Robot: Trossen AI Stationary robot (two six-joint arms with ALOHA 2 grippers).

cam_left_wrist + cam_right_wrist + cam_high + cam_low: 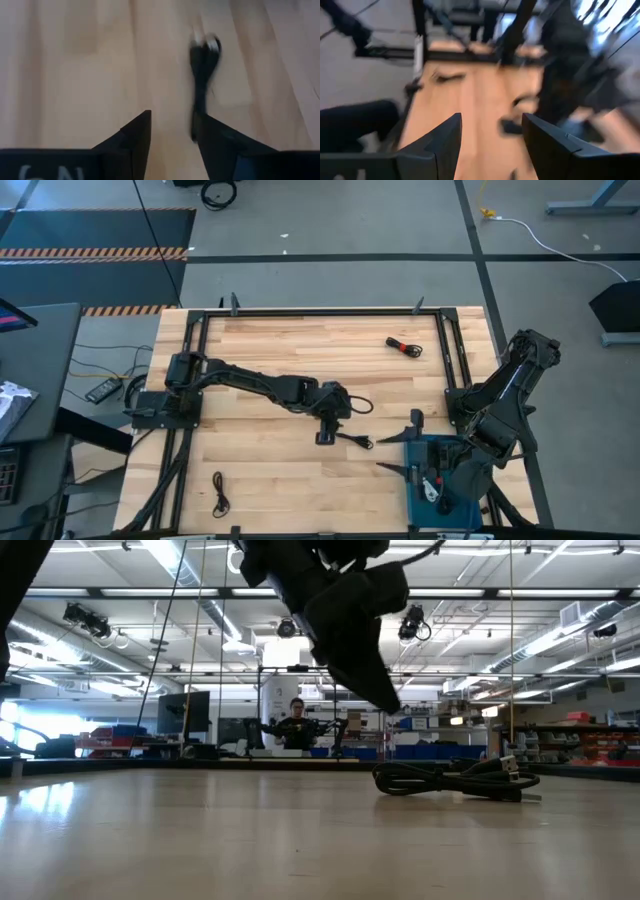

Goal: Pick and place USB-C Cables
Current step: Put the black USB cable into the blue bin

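The left tool (330, 423) hangs over the middle of the counter (300, 350), its two dark fingers (135, 137) apart and clamped on nothing. Just beside it, on the side towards the right arm, lies a black cable bundle (350, 440); its long axis appears to run roughly along the counter's length, away from the tool and towards the blue tray (412, 485). In the left wrist view the same bundle (202, 75) stretches forward from just off one fingertip, so it sits a little to the side of the gap, not between the fingers. By my reading, the coming grasp turns on a small sideways shift to bring the bundle between them.

Further right, the right tool (400, 452) is moving above the tray's edge, fingers (445, 140) spread, also near this bundle but the left is nearer.

Other bundles lie well apart: a black one (219, 492) near the front left corner, a black and red one (404, 346) towards the far right. The counter is pale wooden planking, framed in black rails; beyond it, a workshop with shelving.
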